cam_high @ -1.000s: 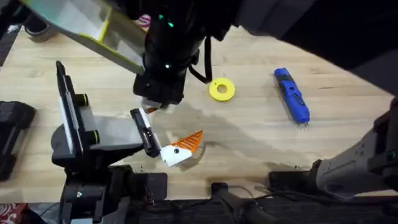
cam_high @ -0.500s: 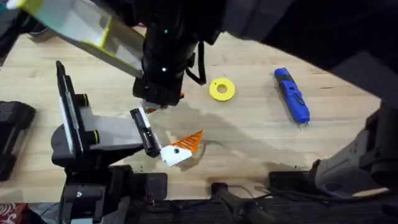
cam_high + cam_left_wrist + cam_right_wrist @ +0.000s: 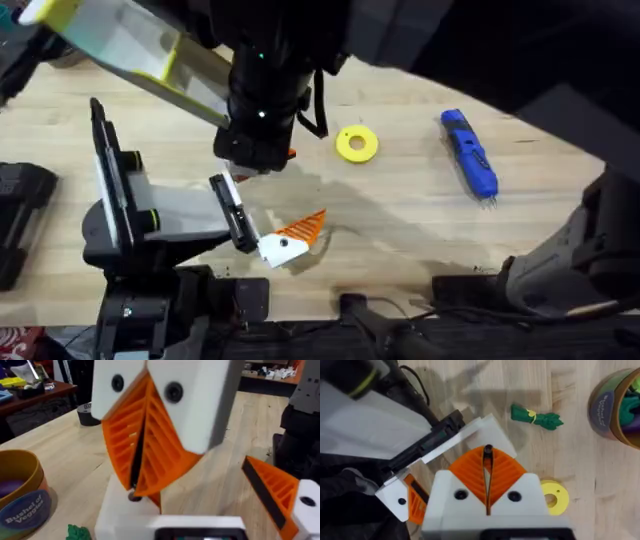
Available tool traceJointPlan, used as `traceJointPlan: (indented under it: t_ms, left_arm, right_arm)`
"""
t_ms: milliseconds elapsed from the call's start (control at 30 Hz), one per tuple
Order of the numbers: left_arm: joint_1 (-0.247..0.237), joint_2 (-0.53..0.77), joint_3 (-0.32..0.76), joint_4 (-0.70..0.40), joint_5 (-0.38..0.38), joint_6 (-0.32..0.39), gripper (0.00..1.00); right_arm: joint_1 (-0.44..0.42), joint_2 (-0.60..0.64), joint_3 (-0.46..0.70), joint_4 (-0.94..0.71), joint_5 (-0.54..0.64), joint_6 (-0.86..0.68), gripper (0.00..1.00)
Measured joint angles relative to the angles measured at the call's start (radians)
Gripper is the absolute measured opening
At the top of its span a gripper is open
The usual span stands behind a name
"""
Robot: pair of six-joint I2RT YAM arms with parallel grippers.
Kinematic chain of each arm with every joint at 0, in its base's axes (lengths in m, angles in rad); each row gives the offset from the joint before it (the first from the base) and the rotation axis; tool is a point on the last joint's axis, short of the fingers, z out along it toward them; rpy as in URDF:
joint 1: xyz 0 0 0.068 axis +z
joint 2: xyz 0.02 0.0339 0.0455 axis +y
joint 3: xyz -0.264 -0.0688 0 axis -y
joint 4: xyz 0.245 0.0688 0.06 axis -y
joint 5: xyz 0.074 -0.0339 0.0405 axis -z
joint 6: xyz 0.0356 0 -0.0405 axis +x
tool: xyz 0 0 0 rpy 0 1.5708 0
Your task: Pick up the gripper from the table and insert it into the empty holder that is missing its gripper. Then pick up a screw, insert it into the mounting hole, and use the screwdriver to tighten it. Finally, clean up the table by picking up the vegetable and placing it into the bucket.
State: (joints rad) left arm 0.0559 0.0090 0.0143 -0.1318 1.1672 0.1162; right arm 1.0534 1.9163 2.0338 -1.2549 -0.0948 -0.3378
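My left gripper [image 3: 290,238] lies low over the table, open. One jaw carries an orange ribbed pad [image 3: 270,487]. The other jaw is the white holder [image 3: 117,510] [image 3: 465,435]. My right gripper [image 3: 487,455] [image 3: 137,482] reaches across and hangs right over that holder, shut on a thin dark screw [image 3: 488,451]. The right gripper's pads hide whether the gripper piece sits in the holder. The blue screwdriver [image 3: 470,153] lies at the right of the table. The green vegetable [image 3: 535,416] [image 3: 77,532] lies on the wood near the bucket [image 3: 600,407] [image 3: 25,457].
A yellow ring [image 3: 357,144] [image 3: 555,497] lies between the grippers and the screwdriver. Toys sit inside the bucket. A black tape roll [image 3: 87,414] stands farther back. The right arm's dark bulk [image 3: 270,80] covers the table's upper middle.
Almost nothing: the right arm's wrist has shifted slightly over the left gripper, and both grippers stay where they were.
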Motion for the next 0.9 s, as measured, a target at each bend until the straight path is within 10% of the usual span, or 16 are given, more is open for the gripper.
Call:
traceJointPlan:
  t_ms: [900]
  left_arm:
    - [0.0,0.0,0.0,0.0,0.0,-0.005,0.986]
  right_arm:
    - [0.0,0.012,0.0,0.0,0.0,0.002,0.094]
